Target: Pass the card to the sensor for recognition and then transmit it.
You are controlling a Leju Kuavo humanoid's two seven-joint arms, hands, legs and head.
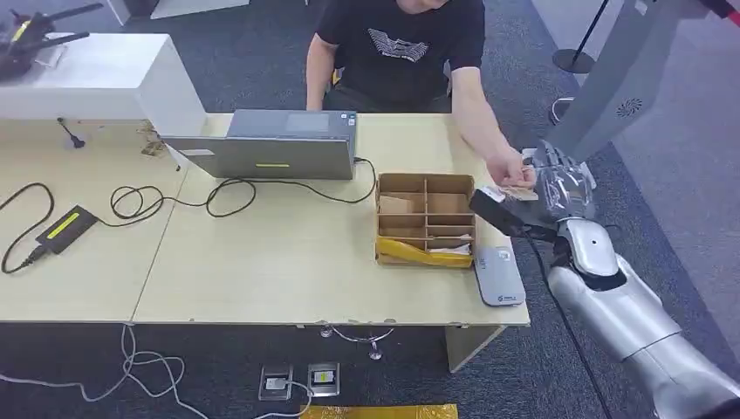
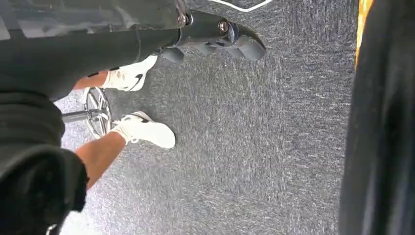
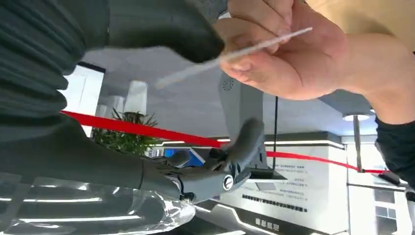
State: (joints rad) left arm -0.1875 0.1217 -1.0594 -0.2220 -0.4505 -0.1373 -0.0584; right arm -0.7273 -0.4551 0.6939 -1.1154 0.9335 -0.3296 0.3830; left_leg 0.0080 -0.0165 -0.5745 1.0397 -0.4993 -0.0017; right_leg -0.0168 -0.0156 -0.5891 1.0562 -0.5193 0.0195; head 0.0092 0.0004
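Meeting at the right edge of the head view, the thin white plastic card (image 3: pixel 235 55) lies pinched in the seated person's hand (image 1: pixel 509 168), its long axis reaching toward the silver right hand (image 1: pixel 558 185), whose grip I cannot tell.

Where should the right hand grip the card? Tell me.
Pinch the card by its free end, clear of the person's hand, thumb on one face, fingers on the other; it lies edge-on to the right hand, so approach along its plane.
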